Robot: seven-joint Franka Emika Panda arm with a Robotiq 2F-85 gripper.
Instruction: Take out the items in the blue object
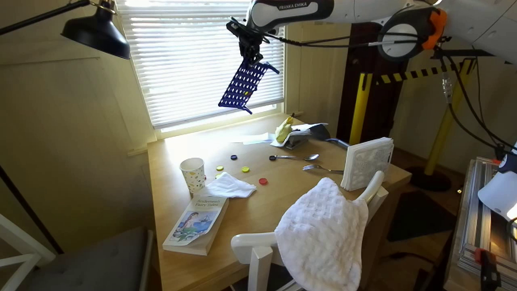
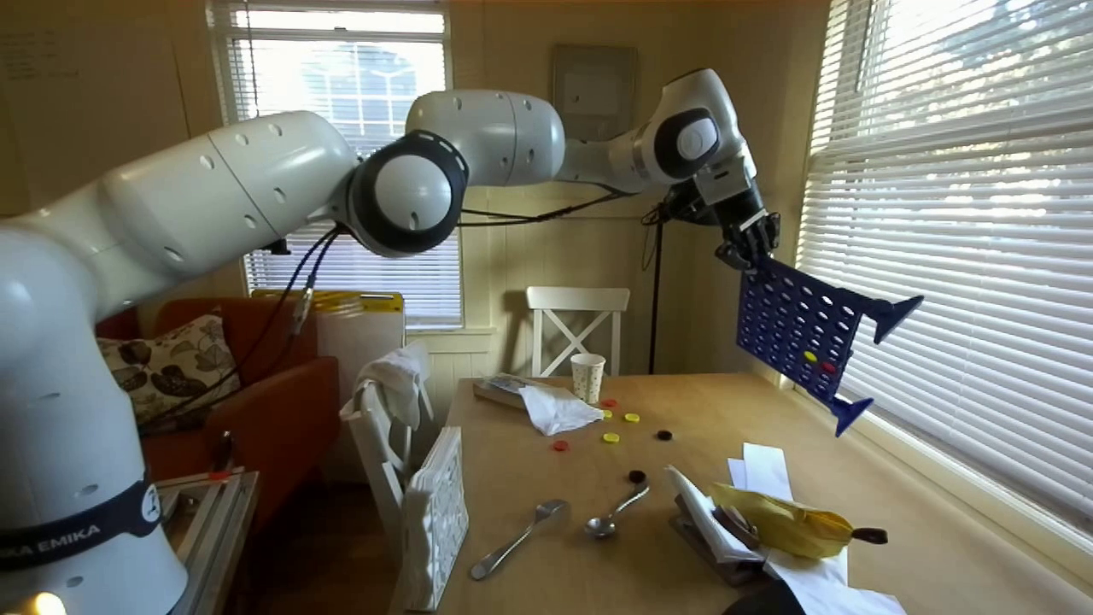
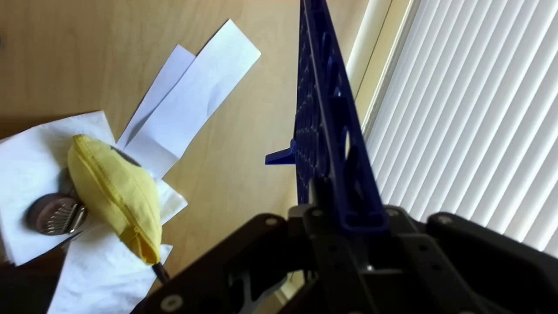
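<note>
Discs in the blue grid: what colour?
A yellow disc and a red disc; clearest in an exterior view.

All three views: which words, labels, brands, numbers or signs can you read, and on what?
"FRANKA EMIKA": robot arm.
"KA EMIKA", cut off at left: base band.
"Andersen's Fairy Tales": book.
Too blurred to read: round badge, faint wall marks.
Wrist view: none.
No readable numbers.

Sunlit window blinds point(image 1: 198, 64), cream walls point(image 1: 76, 105)

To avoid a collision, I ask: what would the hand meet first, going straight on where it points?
Probably the table, met first by the blue grid that the hand holds; clearance from the blinds is unclear.
</note>
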